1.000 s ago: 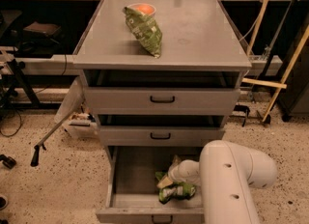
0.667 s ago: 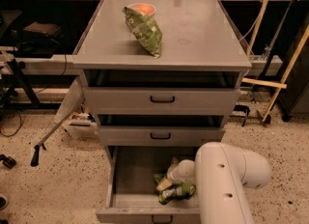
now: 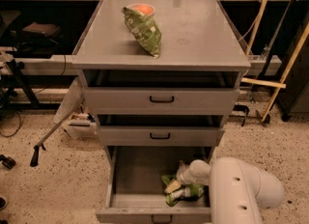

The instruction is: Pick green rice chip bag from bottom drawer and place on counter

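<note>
The bottom drawer (image 3: 137, 175) of the grey cabinet stands pulled open. The green rice chip bag (image 3: 181, 192) lies crumpled in its right front corner, bright green with a cream patch. My white arm reaches down into the drawer from the lower right. My gripper (image 3: 186, 175) is at the bag's top edge, mostly hidden behind the wrist. The counter (image 3: 193, 30) is the cabinet's flat grey top.
A darker olive-green leaf-patterned bag (image 3: 144, 29) leans on an orange-filled cup (image 3: 141, 9) at the counter's back left. The two upper drawers (image 3: 161, 100) are slightly open. A cane-like rod (image 3: 50, 136) and a box lie on the floor left; wooden poles (image 3: 282, 73) stand right.
My arm has shifted slightly right and lower in the drawer, closer onto the bag. The bag stays in the same corner.
</note>
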`<move>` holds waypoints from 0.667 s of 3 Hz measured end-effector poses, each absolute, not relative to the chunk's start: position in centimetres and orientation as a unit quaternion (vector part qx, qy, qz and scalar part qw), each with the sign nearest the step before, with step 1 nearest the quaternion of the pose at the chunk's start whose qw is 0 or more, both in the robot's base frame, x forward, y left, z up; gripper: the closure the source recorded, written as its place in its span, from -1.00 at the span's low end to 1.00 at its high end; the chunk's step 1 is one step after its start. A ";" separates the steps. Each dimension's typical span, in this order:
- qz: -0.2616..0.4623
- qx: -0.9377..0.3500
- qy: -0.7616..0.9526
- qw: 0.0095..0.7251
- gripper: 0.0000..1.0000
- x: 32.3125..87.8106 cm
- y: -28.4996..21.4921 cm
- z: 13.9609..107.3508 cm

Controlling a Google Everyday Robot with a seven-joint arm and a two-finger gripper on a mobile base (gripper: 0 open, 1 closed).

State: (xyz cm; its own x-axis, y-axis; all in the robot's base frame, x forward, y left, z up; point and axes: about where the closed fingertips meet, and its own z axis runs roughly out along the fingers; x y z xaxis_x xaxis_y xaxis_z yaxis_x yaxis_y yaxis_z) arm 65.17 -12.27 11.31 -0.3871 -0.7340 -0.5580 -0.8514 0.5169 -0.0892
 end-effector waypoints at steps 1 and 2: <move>0.107 -0.480 0.826 0.276 -0.64 65.2 -12.2 11.3; 0.107 -0.480 0.826 0.276 -0.17 65.2 -12.2 11.3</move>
State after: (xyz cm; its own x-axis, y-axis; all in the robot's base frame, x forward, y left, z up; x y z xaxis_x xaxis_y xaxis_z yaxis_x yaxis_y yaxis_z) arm 65.16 -12.17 11.29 -0.3864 -0.7342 -0.5582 -0.8521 0.5158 -0.0886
